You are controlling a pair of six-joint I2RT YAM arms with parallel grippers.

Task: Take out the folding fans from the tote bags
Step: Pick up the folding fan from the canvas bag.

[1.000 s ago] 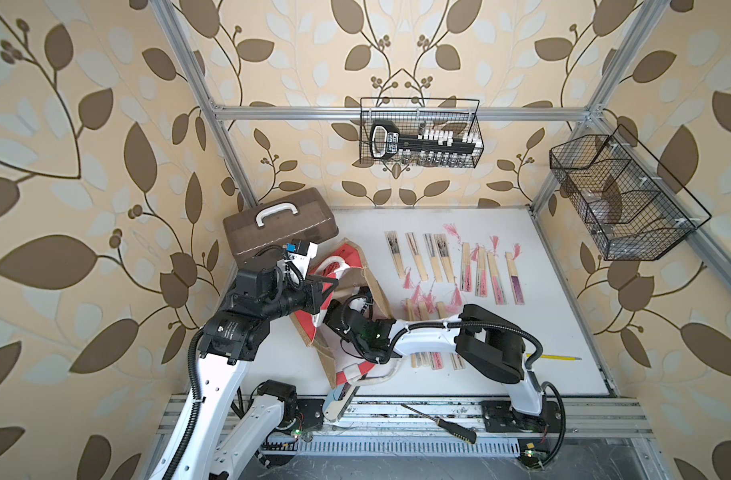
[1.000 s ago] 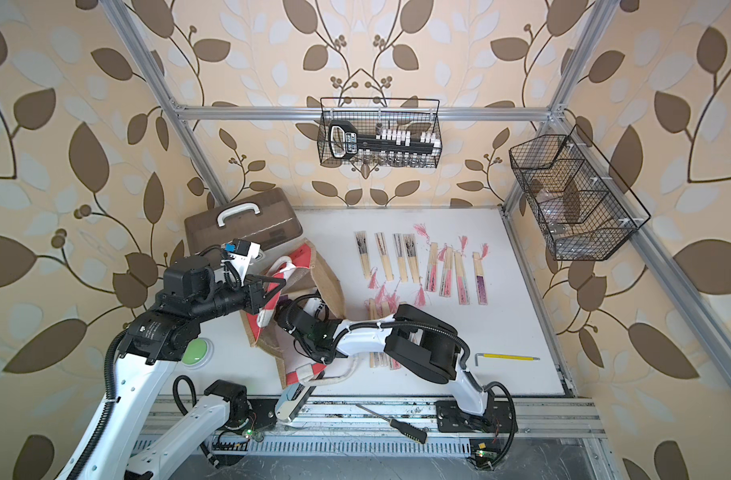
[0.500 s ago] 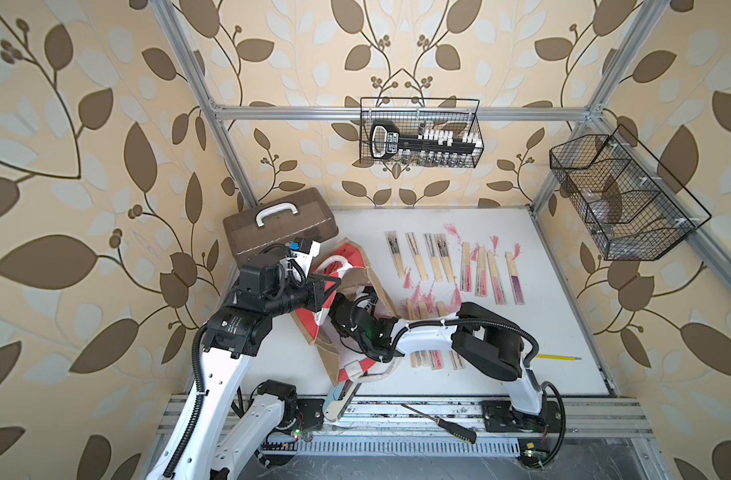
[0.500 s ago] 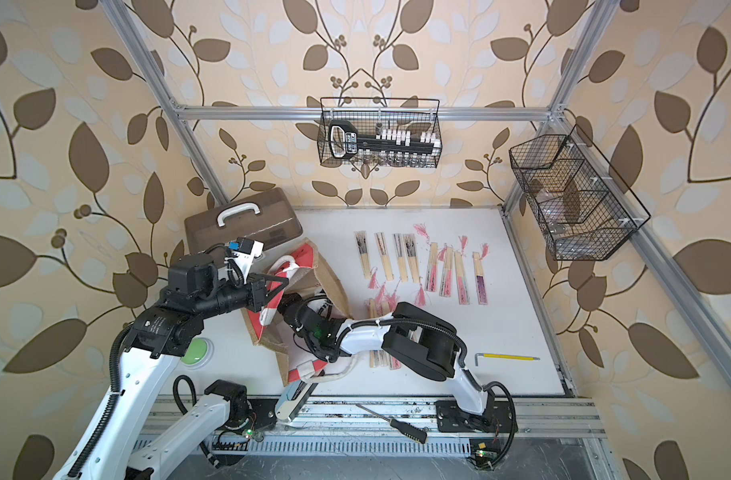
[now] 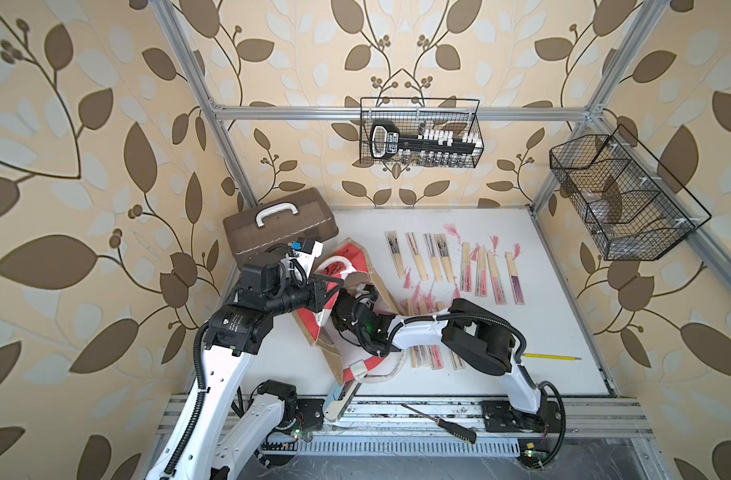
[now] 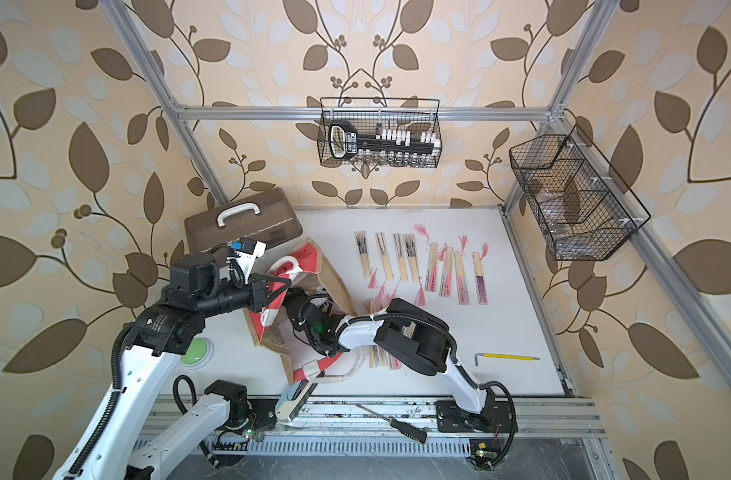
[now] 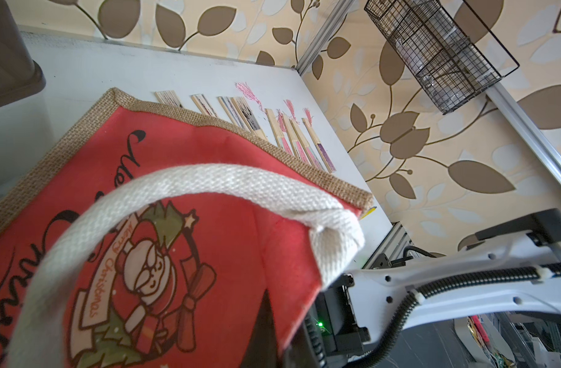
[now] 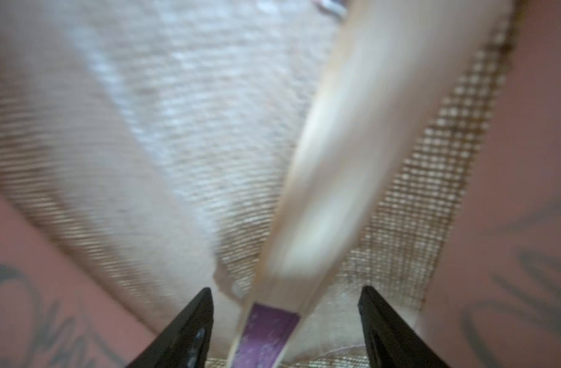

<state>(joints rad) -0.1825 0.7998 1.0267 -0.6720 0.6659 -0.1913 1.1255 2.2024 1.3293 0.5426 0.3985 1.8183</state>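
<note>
The tote bag of brown jute and red panels stands with its mouth up at the table's left in both top views, also. My left gripper is shut on its left red panel near the white rope handle, holding the mouth apart. My right gripper is inside the bag, open. A folding fan with pale ribs and purple paper lies between its fingertips, touching neither. Several folding fans lie in rows on the table, more partly under the right arm.
A brown case with a white handle stands behind the bag. Two wire baskets hang on the walls. A yellow hex key lies at the right; a screwdriver and a light-blue tool lie at the front rail.
My right gripper has moved a little toward the back inside the bag, and its jaws have narrowed slightly. The left gripper has kept its hold on the panel.
</note>
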